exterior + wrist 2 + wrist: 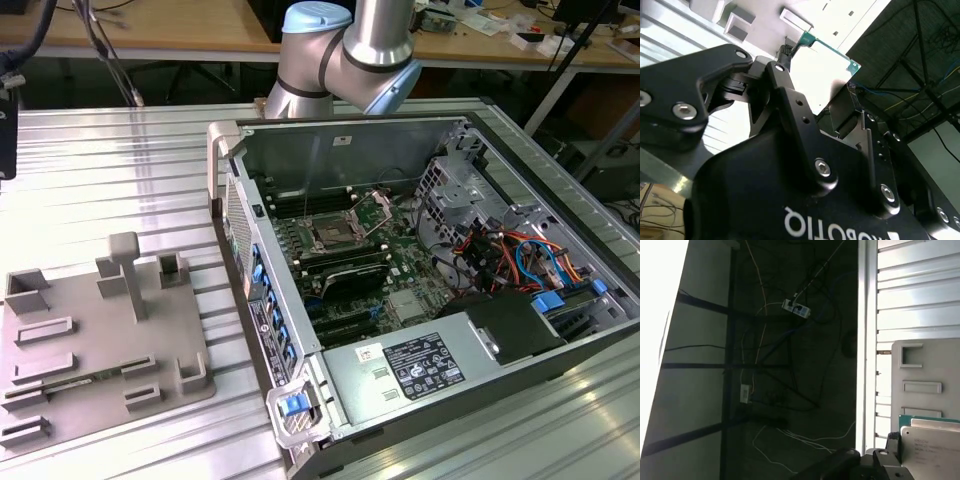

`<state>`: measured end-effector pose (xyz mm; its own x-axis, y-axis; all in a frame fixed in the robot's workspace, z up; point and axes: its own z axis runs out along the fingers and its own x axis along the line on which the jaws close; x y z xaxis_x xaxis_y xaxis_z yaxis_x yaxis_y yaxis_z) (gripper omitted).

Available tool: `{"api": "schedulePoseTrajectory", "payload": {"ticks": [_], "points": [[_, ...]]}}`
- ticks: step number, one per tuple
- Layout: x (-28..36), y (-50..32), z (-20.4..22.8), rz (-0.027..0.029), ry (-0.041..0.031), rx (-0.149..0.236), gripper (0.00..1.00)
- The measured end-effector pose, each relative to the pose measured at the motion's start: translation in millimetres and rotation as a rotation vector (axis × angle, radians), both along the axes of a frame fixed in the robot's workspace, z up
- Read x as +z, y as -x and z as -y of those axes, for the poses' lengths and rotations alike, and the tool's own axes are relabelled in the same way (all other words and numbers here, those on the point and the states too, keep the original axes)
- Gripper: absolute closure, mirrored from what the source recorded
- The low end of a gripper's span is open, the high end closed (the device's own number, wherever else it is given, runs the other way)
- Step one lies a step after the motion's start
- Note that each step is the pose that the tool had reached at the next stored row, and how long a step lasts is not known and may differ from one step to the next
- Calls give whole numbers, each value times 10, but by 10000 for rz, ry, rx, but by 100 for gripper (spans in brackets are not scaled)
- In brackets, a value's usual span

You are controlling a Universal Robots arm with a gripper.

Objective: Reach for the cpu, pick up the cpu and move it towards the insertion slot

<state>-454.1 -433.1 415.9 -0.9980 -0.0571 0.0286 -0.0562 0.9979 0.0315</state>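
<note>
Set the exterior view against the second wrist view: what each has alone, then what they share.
Exterior view: the open computer case with the insertion slot on its board. Second wrist view: the claw at the cpu. Shared: the grey fixture tray and the ribbed table.

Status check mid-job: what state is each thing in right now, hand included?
cpu: gripped at two opposite edges, lifted off the tray.
hand: shut on the cpu.
insertion slot: plate hinged open, no chip in it.
computer case: side panel off, lying flat.
fixture tray: flat on the table.
</note>
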Motion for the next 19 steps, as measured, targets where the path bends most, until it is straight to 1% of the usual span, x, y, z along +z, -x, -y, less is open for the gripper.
{"api": "schedulePoseTrajectory", "payload": {"ticks": [1,3,8,13,19], "points": [[47,0,0,-1,1,0,45],[105,0,0,0,0,0,45],[109,-10,0,-4,3,1,45],[94,-135,0,-1,0,2,45],[91,-201,0,0,0,4,45]]}}
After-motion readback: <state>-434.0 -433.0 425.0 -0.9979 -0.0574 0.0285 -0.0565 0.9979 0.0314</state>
